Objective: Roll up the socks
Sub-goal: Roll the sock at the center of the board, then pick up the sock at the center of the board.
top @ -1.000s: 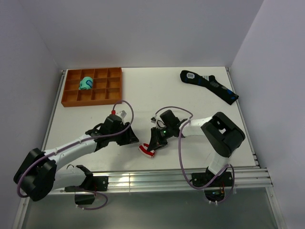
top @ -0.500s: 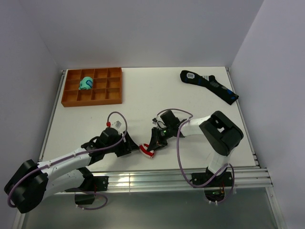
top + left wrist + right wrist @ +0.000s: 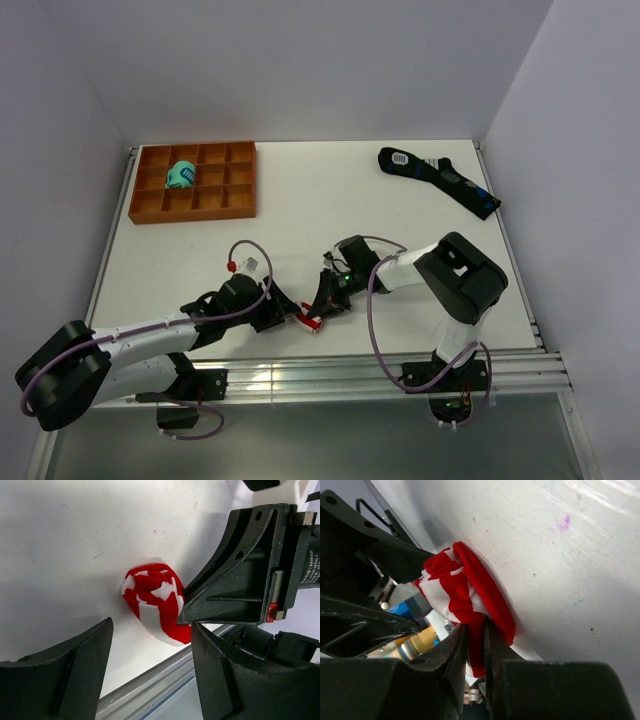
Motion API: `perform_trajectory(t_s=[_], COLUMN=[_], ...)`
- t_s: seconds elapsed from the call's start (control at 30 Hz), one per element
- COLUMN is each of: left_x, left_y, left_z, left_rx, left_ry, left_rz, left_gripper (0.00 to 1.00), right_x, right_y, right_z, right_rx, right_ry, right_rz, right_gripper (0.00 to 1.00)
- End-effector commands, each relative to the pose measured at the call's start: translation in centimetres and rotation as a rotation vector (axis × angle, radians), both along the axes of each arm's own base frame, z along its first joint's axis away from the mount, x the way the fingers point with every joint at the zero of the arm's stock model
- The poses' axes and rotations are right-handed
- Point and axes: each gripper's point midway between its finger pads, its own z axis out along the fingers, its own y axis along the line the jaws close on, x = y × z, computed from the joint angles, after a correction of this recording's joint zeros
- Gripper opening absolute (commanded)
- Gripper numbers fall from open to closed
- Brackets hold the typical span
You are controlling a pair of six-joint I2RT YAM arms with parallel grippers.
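The socks (image 3: 308,321) are a small red-and-white striped roll lying on the white table near its front edge. They show again in the left wrist view (image 3: 152,600) and in the right wrist view (image 3: 460,592). My right gripper (image 3: 319,306) comes in from the right and is shut on the roll's red fabric, which is pinched between its fingertips (image 3: 475,627). My left gripper (image 3: 284,314) sits just left of the roll and is open. Its wide jaws (image 3: 151,636) face the roll's near end without touching it.
An orange compartment tray (image 3: 190,217) stands at the back left with a teal sock bundle (image 3: 181,175) in one cell. A long black sock with blue patches (image 3: 440,178) lies at the back right. A metal rail (image 3: 370,360) runs along the table's front edge, close to the roll.
My left arm has swung down and to the right, up to the roll, and its jaws have widened. My right gripper has kept its hold and stayed nearly in place.
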Motion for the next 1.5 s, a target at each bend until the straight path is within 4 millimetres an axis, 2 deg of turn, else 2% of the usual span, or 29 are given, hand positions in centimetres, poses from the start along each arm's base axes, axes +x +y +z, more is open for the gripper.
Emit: perform_trajectory(t_s=[0.0,0.17,0.37,0.63,0.77,1.1,1.47], left_x=[0.6,0.6,0.4,0.0,0.1,-0.1,0.5], left_y=[-0.2,0.1,-0.4,-0.6,-0.8,-0.2,-0.9], left_z=[0.5,-0.3,-0.8,-2.1,-2.2,-3.5,-3.3], left_rx=[-0.030,0.000,0.015,0.057,0.090,0.149,0.144], left_ry=[-0.017,0.009,0.031,0.083,0.091,0.125,0.130], left_rz=[0.065,0.100,0.120,0.140,0.163,0.225,0.268], left_gripper=[0.68,0.67,0.65,0.63,0.62,0.50,0.49], right_x=[-1.5,-2.0,-1.6,-1.7,-1.6,-2.0,-2.6], right_y=[-2.5,-2.7,-2.3,-2.6,-2.4,-2.5,-2.6], right_z=[-4.8,-5.1,-4.6,-5.0,-4.4,-4.3,-4.1], right_rx=[-0.181,-0.178,-0.109,-0.068,-0.031,0.002,0.014], right_ry=[0.099,0.128,0.173,0.238,0.247,0.293,0.306], right_rz=[-0.083,-0.103,-0.161,-0.226,-0.249,-0.275,-0.261], right_gripper=[0.12,0.12,0.12,0.12,0.12,0.12,0.13])
